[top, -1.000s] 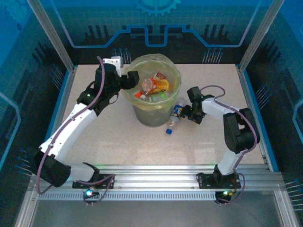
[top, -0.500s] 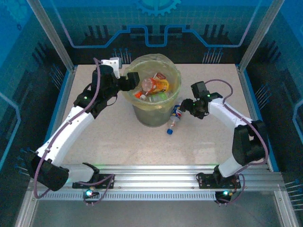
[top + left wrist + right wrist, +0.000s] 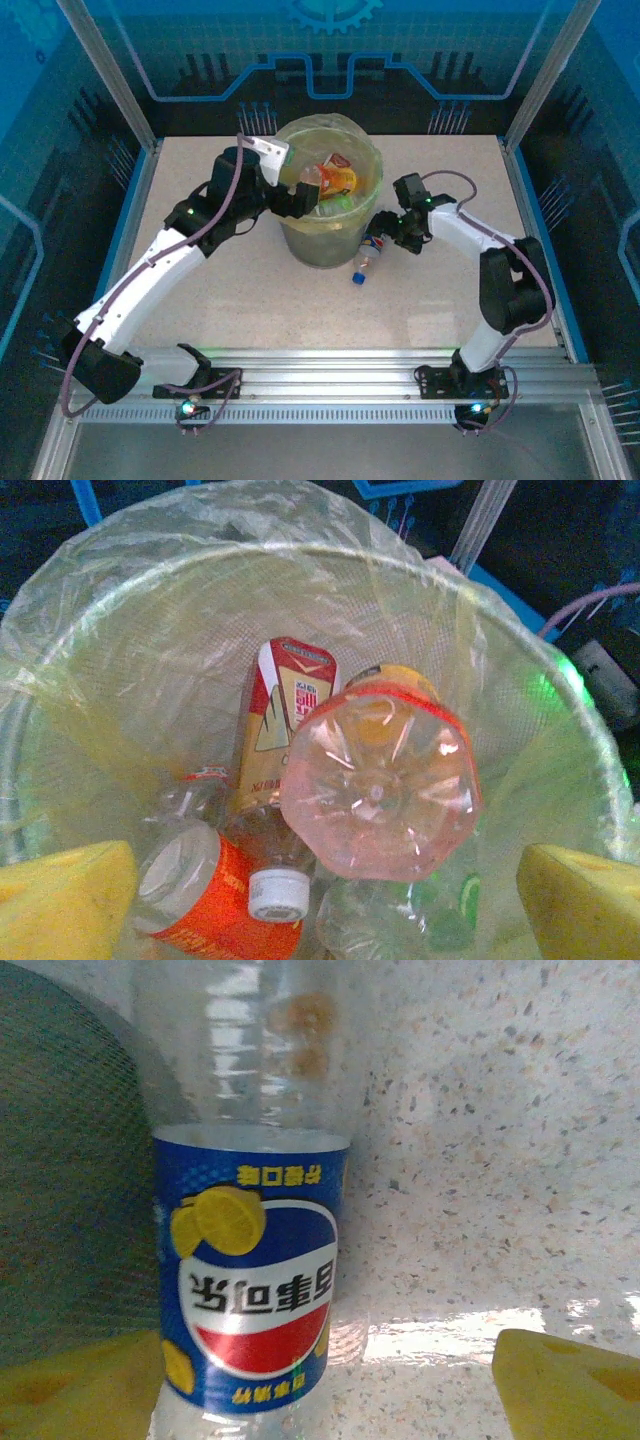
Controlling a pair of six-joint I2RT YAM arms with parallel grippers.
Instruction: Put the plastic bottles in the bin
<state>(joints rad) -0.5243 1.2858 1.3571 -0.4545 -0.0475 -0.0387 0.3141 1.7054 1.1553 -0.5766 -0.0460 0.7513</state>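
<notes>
The bin [image 3: 372, 160], a yellow-green bucket with a bag liner, stands at the table's middle back. Several plastic bottles lie inside it: a pinkish clear one [image 3: 380, 790] bottom up, an orange-labelled one [image 3: 220, 895], along with a red-and-cream drink carton [image 3: 290, 715]. My left gripper [image 3: 298, 202] hangs open over the bin's left side, its yellow pads [image 3: 60, 905] wide apart and empty. Another clear bottle with a blue-red label [image 3: 250, 1290] lies on the table right of the bin [image 3: 368, 250]. My right gripper [image 3: 386, 226] is open around it, the bottle next to the left pad [image 3: 80, 1385].
The bin's wall [image 3: 60, 1180] rises close on the left of the lying bottle. Speckled tabletop [image 3: 430, 300] stretches to the front and right. Blue enclosure panels and a metal frame [image 3: 530, 190] bound the table.
My left gripper has moved right from the bin's left rim in over the bottles, its jaws spreading wider. My right gripper has shifted left to the lying bottle and opened wider.
</notes>
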